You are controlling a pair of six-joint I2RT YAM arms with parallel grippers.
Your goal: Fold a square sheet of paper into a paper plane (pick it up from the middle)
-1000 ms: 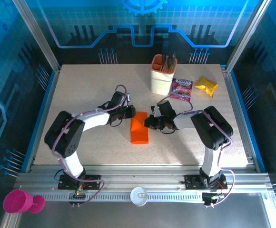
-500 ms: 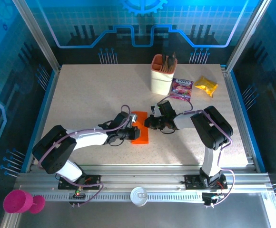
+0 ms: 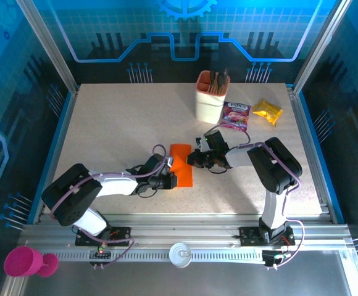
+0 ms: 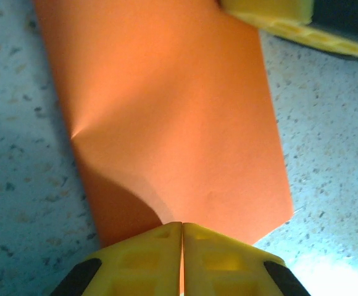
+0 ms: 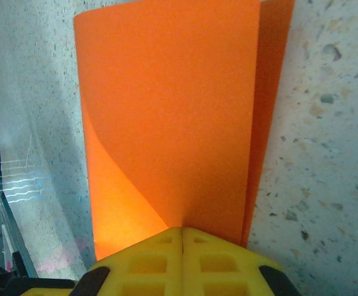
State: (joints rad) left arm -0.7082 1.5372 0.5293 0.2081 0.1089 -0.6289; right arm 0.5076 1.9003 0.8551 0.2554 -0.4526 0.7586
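Seen from above, a speckled pale counter [image 3: 117,123] sits inside a blue-lit enclosure. The left arm lies low across it, reaching from 7 o'clock toward the centre. The left claw [image 3: 170,179] is slightly open on the paper [image 3: 182,163], pressing on its lower left edge, at about 8 o'clock on the sheet.

The paper is bright orange and folded into a narrow oblong. It lies at the middle of the counter, its long side running roughly from 12 to 6 o'clock. In the left wrist view the sheet spreads away from the slightly open yellow fingers, with a soft dent at its 9 o'clock edge and the near part lifting off the counter.

The right claw [image 3: 193,159] meets the paper at its 3 o'clock edge, clamped shut on it. In the right wrist view two orange layers fan out from the closed fingers, the top layer bowing upward.

A peach cup [image 3: 208,103] holding dark sticks stands at 1 o'clock from the paper, well apart. A purple packet [image 3: 236,115] lies just beside the cup, and a yellow packet [image 3: 268,111] near it, farther right.
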